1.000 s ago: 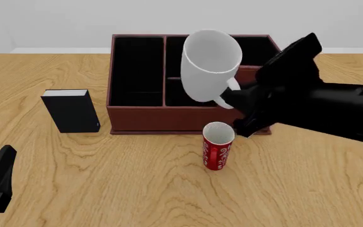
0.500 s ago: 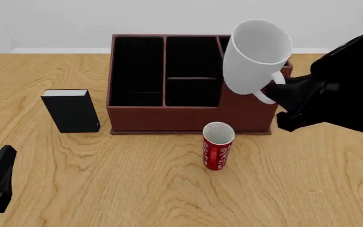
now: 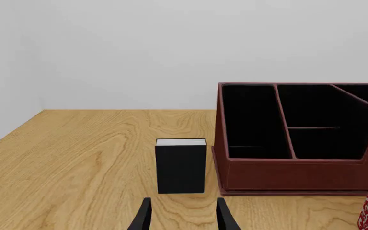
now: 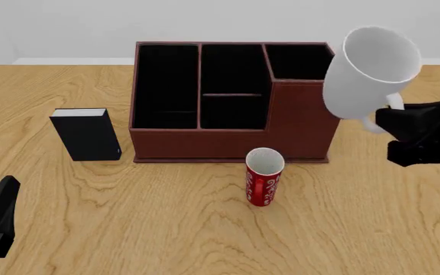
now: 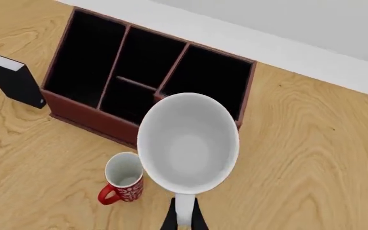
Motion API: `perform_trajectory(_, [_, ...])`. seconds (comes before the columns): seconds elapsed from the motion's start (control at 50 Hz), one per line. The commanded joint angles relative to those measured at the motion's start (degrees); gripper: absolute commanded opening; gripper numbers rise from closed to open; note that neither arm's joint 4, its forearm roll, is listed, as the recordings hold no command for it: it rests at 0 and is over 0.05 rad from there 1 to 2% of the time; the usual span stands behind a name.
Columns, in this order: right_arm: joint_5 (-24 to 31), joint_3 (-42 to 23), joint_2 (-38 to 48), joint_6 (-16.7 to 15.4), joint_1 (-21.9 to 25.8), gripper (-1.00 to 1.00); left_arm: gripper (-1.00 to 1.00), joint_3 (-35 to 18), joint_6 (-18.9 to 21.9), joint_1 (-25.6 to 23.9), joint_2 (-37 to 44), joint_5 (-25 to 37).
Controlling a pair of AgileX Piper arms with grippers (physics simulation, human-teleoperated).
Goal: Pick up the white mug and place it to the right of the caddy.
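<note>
The right pincer [image 4: 386,117] is gripping the white mug [image 4: 366,71] by its handle, tilted, above the caddy's [image 4: 231,100] right end; next, carrying it further right.

My right gripper [image 5: 182,221] pinches the glossy white mug [image 4: 369,73] by its handle, tilted in the air just right of the caddy [image 4: 231,102], probably clear of it. The caddy's four black compartments stand upright.

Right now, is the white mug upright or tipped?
Tipped. The white mug hangs in the air, held by its handle in the right gripper, mouth leaning toward the camera.
</note>
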State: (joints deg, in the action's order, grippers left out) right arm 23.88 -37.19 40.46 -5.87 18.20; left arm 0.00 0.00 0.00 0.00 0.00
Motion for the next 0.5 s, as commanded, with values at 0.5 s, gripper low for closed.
perform_trajectory(0.5, [6.1,2.2,-9.2,1.0,-14.0,-1.0,1.0,0.0,0.0,0.0,0.0,0.0])
